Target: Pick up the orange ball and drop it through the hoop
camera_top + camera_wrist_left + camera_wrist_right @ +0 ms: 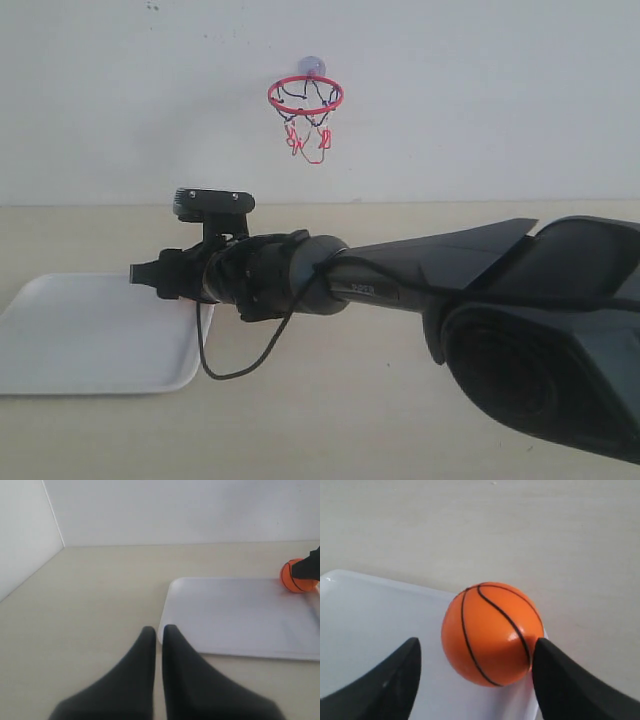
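Note:
The orange ball (492, 632) with thin black seams rests on the white tray (370, 615) near its edge. My right gripper (476, 642) is open around the ball, with one finger touching its side and the other standing apart. The left wrist view shows the ball (297, 576) at the tray's far corner, partly covered by a dark right fingertip. In the exterior view the ball is hidden behind my right gripper (145, 272). The red-ringed hoop (305, 95) hangs on the back wall by its suction cup. My left gripper (159, 630) is shut and empty, held well above the table.
The right arm (420, 275) stretches from the right across the beige table to the tray (90, 335) at the left. A loose black cable (240, 365) droops beneath the wrist. White walls close off the back and one side.

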`<action>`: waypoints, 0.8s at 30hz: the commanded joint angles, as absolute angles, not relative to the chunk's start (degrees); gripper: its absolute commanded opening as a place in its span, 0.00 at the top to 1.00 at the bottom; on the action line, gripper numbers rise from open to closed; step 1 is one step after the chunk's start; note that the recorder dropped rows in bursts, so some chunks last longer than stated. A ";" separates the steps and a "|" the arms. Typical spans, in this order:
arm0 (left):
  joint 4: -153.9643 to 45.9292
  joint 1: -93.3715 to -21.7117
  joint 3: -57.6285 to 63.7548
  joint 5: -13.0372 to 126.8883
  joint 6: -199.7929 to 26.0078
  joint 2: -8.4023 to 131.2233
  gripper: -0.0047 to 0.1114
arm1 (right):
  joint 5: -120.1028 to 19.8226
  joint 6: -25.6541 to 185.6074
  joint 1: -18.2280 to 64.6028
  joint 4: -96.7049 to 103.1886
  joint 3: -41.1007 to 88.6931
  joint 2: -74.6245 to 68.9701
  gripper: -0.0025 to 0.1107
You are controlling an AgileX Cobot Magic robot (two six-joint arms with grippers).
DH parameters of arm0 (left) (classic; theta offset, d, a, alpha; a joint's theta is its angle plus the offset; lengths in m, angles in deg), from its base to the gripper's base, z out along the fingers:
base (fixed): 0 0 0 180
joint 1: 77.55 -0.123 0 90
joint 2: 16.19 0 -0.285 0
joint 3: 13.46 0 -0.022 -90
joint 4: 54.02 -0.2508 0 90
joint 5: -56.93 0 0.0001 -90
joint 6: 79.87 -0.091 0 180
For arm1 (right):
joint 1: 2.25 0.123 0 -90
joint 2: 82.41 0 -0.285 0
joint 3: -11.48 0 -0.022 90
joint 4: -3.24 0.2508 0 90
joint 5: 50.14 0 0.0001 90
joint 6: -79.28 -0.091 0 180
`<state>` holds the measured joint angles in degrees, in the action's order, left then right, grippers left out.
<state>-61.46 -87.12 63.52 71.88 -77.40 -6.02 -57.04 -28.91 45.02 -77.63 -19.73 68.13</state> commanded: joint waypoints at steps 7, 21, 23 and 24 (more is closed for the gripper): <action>-61.38 -87.15 63.75 71.67 -76.87 -5.96 0.92 | -57.51 -28.53 44.71 -78.01 -20.12 69.19 0.34; -61.38 -87.15 63.75 71.67 -76.87 -5.96 0.92 | -57.62 -30.28 44.60 -78.01 -20.59 69.65 0.29; -61.38 -87.15 63.75 71.67 -76.87 -5.96 0.92 | -56.06 -30.28 44.60 -78.01 -22.05 70.25 0.29; -61.38 -87.15 63.75 71.67 -76.87 -5.96 0.92 | -55.62 -30.28 44.60 -78.01 -22.69 70.60 0.29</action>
<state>-61.46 -87.12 63.52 71.88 -77.40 -6.02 -56.76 -30.13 45.02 -77.63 -21.05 69.97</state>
